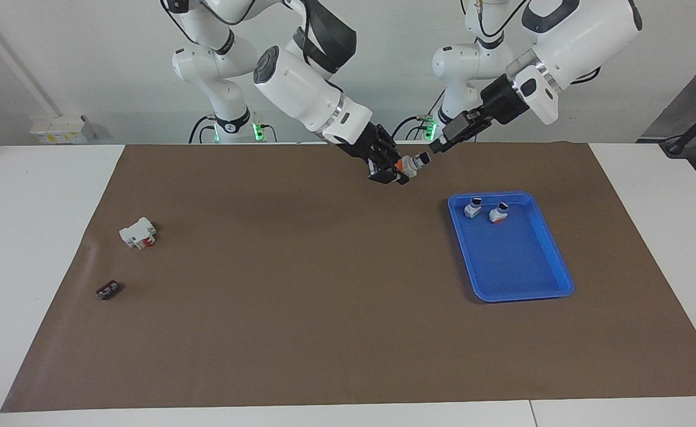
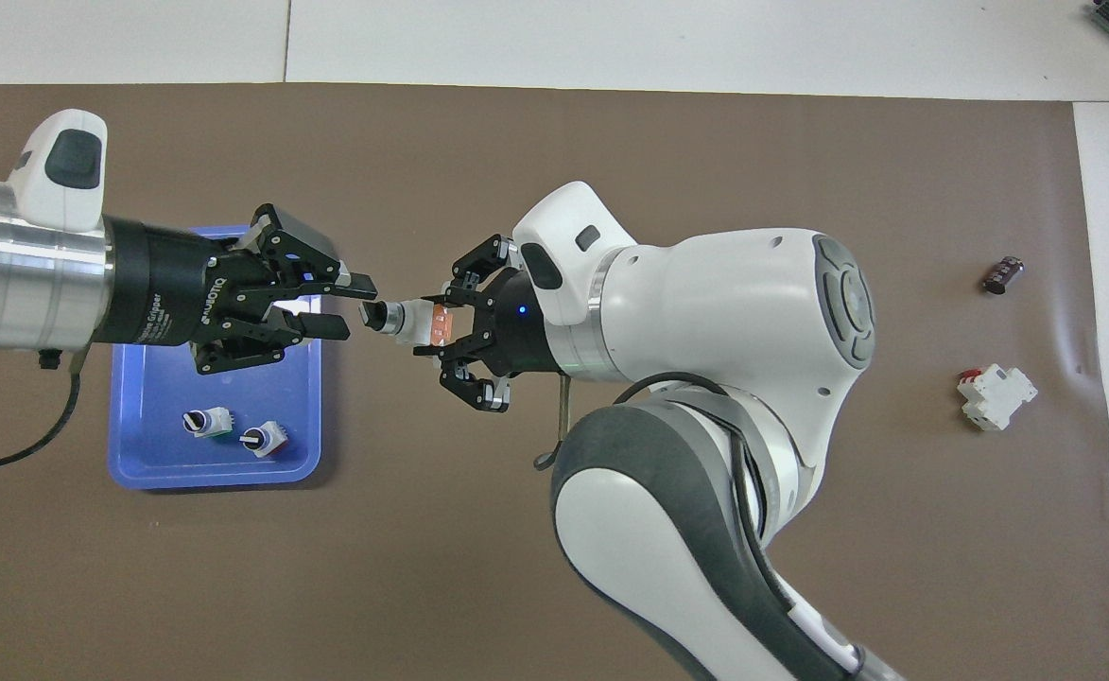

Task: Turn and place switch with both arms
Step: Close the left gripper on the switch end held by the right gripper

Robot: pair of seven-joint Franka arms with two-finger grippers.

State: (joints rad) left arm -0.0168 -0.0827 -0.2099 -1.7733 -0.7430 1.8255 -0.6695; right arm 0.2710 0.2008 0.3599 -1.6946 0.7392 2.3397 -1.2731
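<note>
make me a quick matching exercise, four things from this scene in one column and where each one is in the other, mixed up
Things:
1. switch
2. blue tray
3. white blocky part with red
4. left gripper

Places:
A. on the mat, toward the right arm's end
B. held in the right gripper
C. at the switch's black knob tip
D. on the mat, toward the left arm's end

Pairs: 1-B, 2-D, 3-A, 4-C

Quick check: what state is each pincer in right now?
Left pincer: open, its tips at the switch's black knob.
Right pincer: shut on the switch.
</note>
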